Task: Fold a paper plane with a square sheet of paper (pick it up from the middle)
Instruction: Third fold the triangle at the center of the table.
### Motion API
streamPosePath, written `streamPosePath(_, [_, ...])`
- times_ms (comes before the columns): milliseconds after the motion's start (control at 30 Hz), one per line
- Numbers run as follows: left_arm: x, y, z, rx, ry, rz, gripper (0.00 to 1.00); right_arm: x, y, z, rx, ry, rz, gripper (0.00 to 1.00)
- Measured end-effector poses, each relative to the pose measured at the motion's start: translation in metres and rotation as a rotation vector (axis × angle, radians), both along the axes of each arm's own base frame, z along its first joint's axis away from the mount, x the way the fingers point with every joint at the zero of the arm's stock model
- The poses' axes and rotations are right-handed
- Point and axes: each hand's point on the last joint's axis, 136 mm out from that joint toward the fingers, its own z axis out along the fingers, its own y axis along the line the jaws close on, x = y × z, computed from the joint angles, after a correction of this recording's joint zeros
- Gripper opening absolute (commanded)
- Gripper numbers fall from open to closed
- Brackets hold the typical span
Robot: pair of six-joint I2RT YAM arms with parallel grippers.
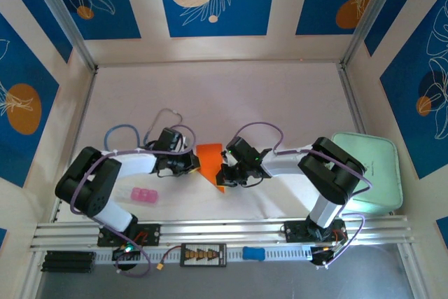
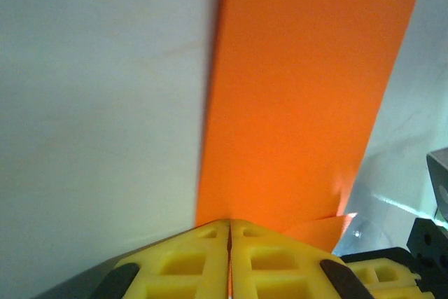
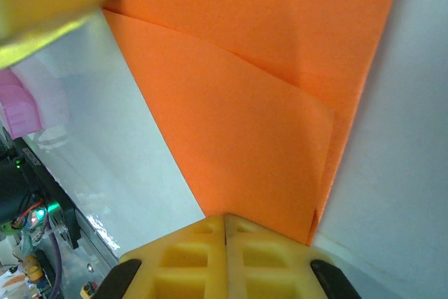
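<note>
1. The square sheet of paper (image 1: 209,153) lies mid-desk between my two arms. It is no longer flat: from the right wrist camera I see one flap folded over the layer beneath, its free edge running on a slant.
2. Left fingers (image 2: 189,260): pressed together, with the sheet's near edge coming out right at their tips. I read that as moving at the sheet's left side, not a pinch.
3. Right fingers (image 3: 185,253): also pressed together, and the sheet's narrow corner runs into their tips. I judge they are pinching it at the sheet's near-right end.
4. The relation that matters: seen from above, the sheet's long axis runs from the far side towards the arm bases, leaning a little right at the near end. From each wrist the paper stretches straight ahead of the fingertips, so each arm is at one end of its own line of sight down the sheet.
5. Neither arm is nearer, as both touch the sheet. The left sits higher along its left edge and the right lower, at its pointed near end.
6. My judgement is that the coming move is a crease or a re-grip, and it turns on keeping the right fingers' pinch steady, or the thin paper will buckle.
7. The pink block (image 1: 143,195) sits well off the sheet's left, towards the bases. The green tray (image 1: 381,152) is well off its right.
</note>
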Motion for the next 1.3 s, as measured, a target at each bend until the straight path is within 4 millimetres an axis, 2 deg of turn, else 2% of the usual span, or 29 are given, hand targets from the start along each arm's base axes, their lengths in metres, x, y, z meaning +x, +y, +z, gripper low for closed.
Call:
streamPosePath(133, [0.002, 0.008, 0.005, 0.007, -0.003, 0.021, 0.12, 0.000, 0.000, 0.000, 0.001, 0.000, 0.000, 0.00])
streamPosePath(267, [0.002, 0.007, 0.025, -0.016, -0.048, 0.017, 0.16, 0.000, 0.000, 0.000, 0.002, 0.000, 0.003, 0.00])
streamPosePath(400, [0.000, -0.004, 0.048, -0.050, -0.115, -0.015, 0.18, 0.001, -0.001, 0.000, 0.004, -0.003, 0.005, 0.00])
streamPosePath(500, [-0.010, -0.023, 0.052, -0.075, -0.130, -0.081, 0.18, 0.002, -0.001, 0.000, 0.005, -0.004, 0.006, 0.00])
streamPosePath(667, [-0.023, -0.048, 0.037, -0.073, -0.084, -0.169, 0.13, 0.002, -0.002, 0.001, 0.006, -0.005, 0.008, 0.00])
streamPosePath(900, [-0.028, -0.037, -0.001, 0.009, 0.008, -0.147, 0.09, 0.000, -0.006, 0.002, -0.008, -0.005, 0.012, 0.00])
streamPosePath(1100, [-0.028, -0.038, -0.002, -0.013, -0.009, -0.152, 0.08, 0.002, -0.007, 0.007, -0.033, -0.013, 0.022, 0.00])
streamPosePath(1300, [-0.028, -0.039, -0.001, -0.021, -0.016, -0.153, 0.08, 0.016, 0.012, 0.024, 0.009, -0.057, 0.037, 0.02])
